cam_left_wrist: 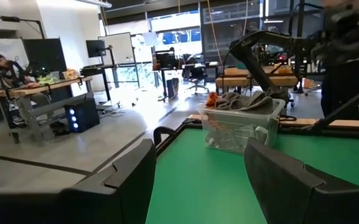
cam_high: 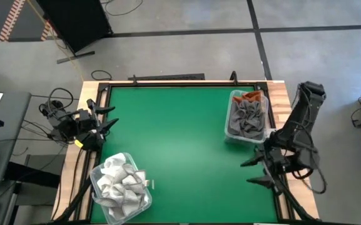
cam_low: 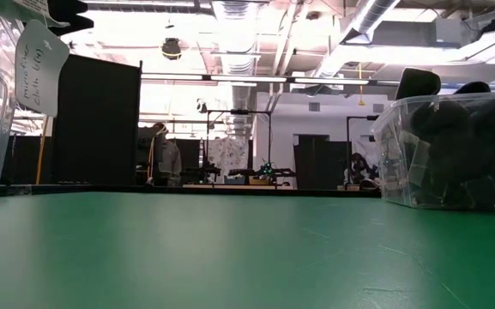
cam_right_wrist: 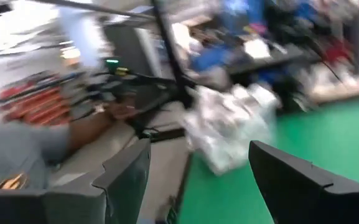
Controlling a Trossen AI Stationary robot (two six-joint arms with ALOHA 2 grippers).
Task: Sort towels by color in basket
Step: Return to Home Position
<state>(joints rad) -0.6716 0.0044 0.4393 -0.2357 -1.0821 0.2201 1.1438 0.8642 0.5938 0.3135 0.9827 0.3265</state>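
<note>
High view, from the left: at the edge of the smooth green desk [cam_high: 180, 137], dark angular left gripper [cam_high: 112, 116], spread wide, holding nothing. Nearer the front corner, clear hard-plastic rectangular bin [cam_high: 93, 178] heaped with crumpled soft white and light grey towels [cam_high: 119, 181], folds bulging above the rim. Small white paper tag [cam_high: 149, 183] hanging off its side. Well apart, across the flat middle, second clear plastic bin [cam_high: 227, 128] at the right edge, packed with rumpled dark grey towels [cam_high: 248, 119], with a rust-orange towel [cam_high: 250, 95] tucked at its far end. Just beside that bin, toward the front, dark right gripper [cam_high: 248, 172], likewise wide apart and empty.
</note>
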